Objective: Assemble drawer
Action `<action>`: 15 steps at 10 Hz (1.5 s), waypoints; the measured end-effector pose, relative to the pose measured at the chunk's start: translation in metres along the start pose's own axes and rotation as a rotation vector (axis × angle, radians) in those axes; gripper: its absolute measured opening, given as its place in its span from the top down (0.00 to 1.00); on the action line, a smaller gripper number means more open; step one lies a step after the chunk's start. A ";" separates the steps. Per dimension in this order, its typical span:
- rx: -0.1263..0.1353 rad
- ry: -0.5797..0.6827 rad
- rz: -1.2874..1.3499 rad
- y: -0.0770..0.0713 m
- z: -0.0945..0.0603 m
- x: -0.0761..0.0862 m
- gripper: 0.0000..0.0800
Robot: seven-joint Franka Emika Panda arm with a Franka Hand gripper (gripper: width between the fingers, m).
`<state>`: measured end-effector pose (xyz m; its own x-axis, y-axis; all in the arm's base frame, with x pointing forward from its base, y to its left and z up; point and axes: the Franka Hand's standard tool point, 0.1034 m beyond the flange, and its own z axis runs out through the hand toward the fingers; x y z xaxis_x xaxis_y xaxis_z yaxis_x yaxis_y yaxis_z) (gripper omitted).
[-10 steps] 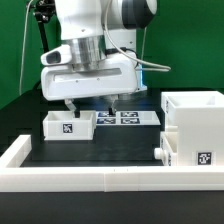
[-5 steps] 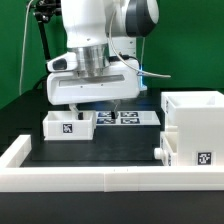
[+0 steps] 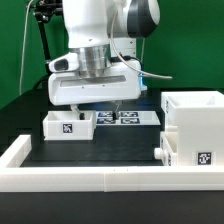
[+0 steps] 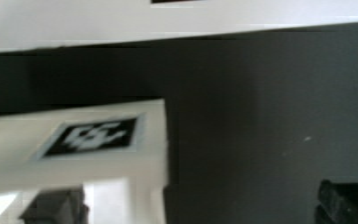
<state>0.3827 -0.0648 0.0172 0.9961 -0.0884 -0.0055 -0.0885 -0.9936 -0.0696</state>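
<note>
Using the loose tray (image 3: 68,125) as the anchor, since that's the drawer part waiting to go in. It sits flat on the dark table with its tag facing the camera, and the wrist view shows another tag (image 4: 96,135) on the tray's far side.

The gripper (image 3: 92,104) hangs just above the tray, a bit toward the exterior view's right of it. Its fingers are spread wide with the tray's right wall between them, so I'd guess it's lining up a grab.

The marker board (image 3: 126,118) lies just beside the tray, further to the exterior view's right.

The shell (image 3: 195,125) stands well apart from the tray on that same side. A knob (image 3: 160,152) pokes out of its face, so one tray looks already seated.

The rail (image 3: 90,178) runs in front of the tray, probably as a fence.
</note>
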 end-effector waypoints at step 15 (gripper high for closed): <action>-0.053 0.028 -0.070 0.030 0.009 -0.001 0.42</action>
<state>0.3791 -0.0943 0.0058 0.9995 -0.0202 0.0250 -0.0198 -0.9997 -0.0160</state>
